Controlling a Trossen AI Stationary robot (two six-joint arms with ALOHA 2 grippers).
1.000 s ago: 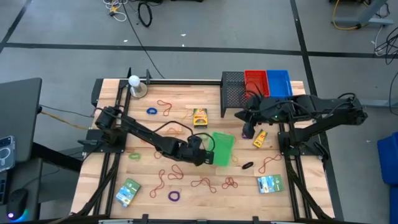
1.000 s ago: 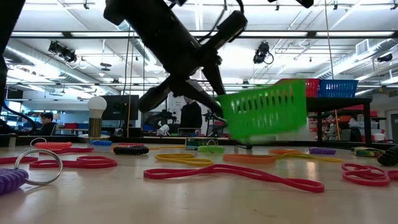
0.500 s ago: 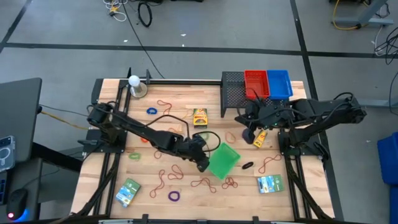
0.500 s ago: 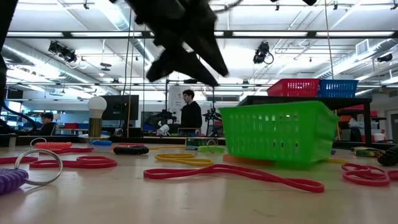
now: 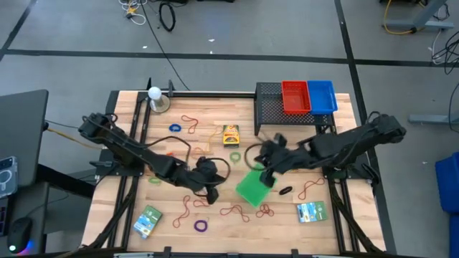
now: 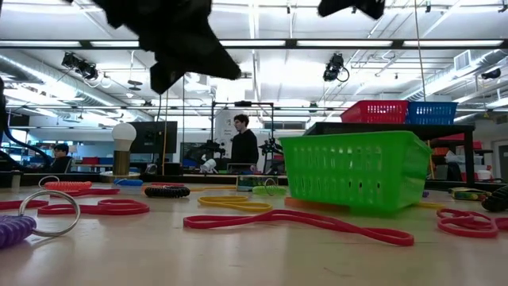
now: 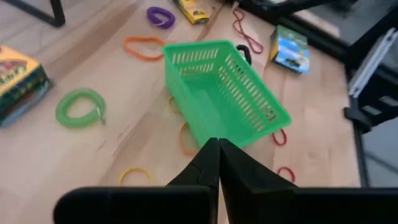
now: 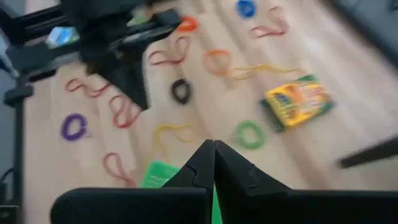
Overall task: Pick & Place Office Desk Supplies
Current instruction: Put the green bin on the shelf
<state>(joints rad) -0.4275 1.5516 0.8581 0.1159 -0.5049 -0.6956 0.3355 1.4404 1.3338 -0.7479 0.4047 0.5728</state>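
green basket (image 5: 252,188) sits on the bench just ahead of the left hand (image 5: 209,193), pinched shut and empty. right hand (image 5: 267,159), also closed, empty, hovers beside it, rubber bands (image 5: 233,210) scattered around, probably meant for the basket.

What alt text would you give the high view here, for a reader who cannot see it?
Seen from above, a green basket sits on the wooden table between two dark arms: the shut left gripper beside it, the shut right gripper over its edge. Coloured rubber bands, a crayon box and packets lie around.
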